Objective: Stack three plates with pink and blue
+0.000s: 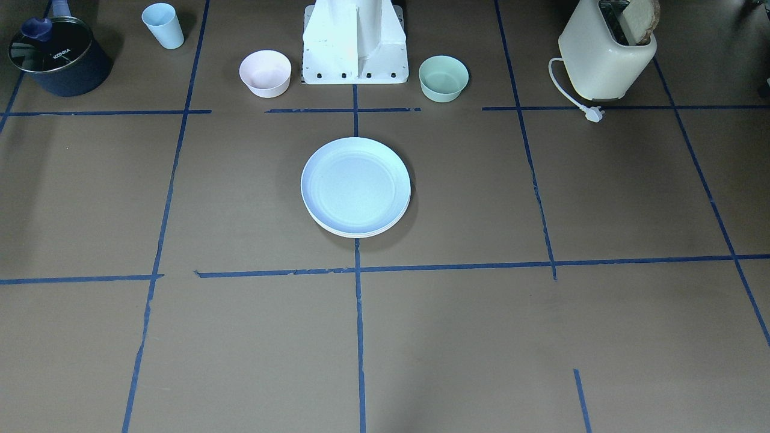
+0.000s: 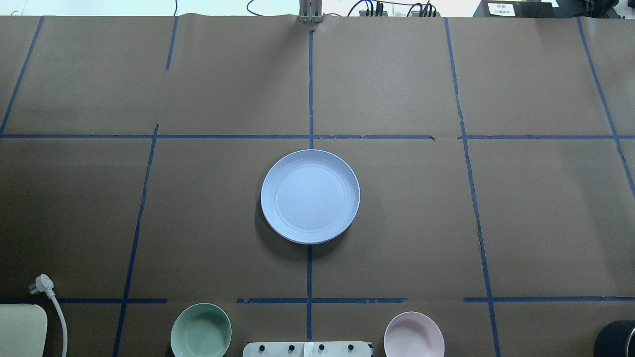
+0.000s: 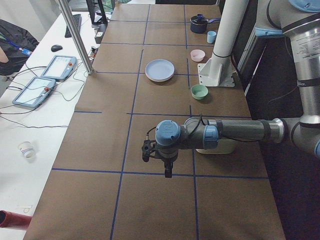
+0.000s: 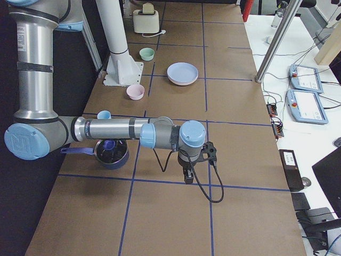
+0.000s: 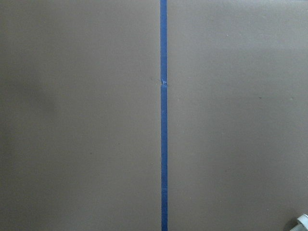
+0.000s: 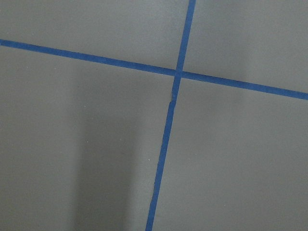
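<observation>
Sitting at table centre, blue on top, the plate stack (image 1: 355,186) lies between, well apart from, left gripper (image 3: 168,170) and right gripper (image 4: 187,175), neither nearer; I cannot tell if either is open

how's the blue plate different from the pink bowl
The blue plate is wide and shallow; the pink bowl is narrower and deeper. The blue plate lies on top of other plates mid-table; the pink bowl stands on the table, beside the robot's base. Both are upright and empty.
</observation>
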Robot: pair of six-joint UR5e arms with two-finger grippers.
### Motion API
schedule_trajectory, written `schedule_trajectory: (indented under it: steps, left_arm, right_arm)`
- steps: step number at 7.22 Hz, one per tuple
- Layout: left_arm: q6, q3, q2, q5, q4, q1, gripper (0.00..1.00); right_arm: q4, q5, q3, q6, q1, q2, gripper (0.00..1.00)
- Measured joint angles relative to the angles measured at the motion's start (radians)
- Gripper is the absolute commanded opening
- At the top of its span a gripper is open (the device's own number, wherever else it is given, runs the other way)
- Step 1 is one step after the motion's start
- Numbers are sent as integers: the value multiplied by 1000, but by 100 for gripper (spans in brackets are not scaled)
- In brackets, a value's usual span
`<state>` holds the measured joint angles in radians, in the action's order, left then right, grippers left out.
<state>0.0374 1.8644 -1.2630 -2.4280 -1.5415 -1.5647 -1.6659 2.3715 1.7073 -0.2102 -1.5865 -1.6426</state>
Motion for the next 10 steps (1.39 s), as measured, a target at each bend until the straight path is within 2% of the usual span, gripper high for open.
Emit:
schedule_trajectory:
  steps: [10]
  left_arm:
    - [-1, -1, 0, 2, -2, 0, 100]
  right_arm:
    - [0, 16, 1, 0, 6, -2, 100]
